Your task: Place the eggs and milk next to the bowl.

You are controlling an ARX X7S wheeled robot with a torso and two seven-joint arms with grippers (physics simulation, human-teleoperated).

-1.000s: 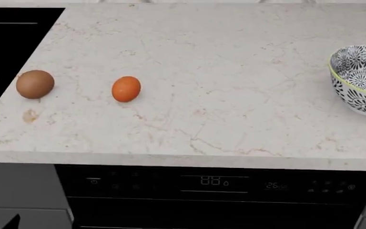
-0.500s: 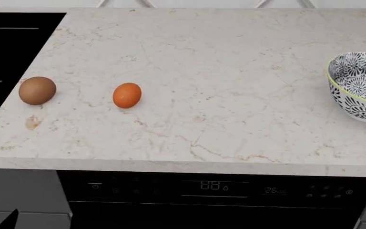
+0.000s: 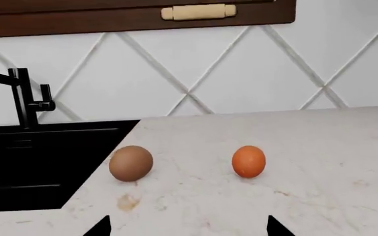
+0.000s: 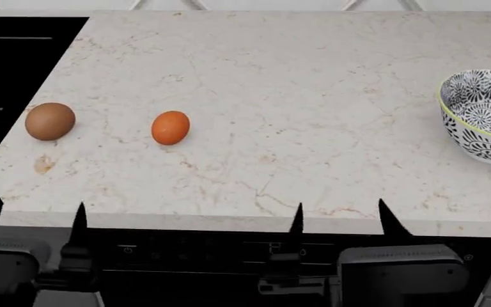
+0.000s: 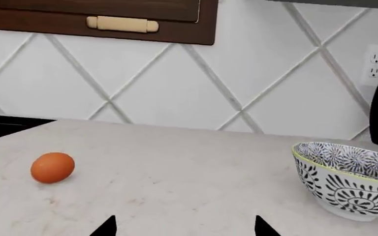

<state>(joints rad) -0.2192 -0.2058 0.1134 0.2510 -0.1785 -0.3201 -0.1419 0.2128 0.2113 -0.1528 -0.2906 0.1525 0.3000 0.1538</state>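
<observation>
Marble counter (image 4: pixel 314 96) holds both eggs (image 4: pixel 50 121) (image 4: pixel 171 127) at left, bowl (image 4: pixel 483 115) at right edge. Both grippers (image 4: pixel 32 216) (image 4: pixel 339 216) are spread, empty. Eggs may roll if nudged.

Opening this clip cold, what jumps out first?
The bright orange egg and the brown egg lie apart on the pale marble counter, near the black sink. Far off at the right edge sits the black-and-white patterned bowl. Both claws, left and right, hover open at the counter's front edge.
</observation>
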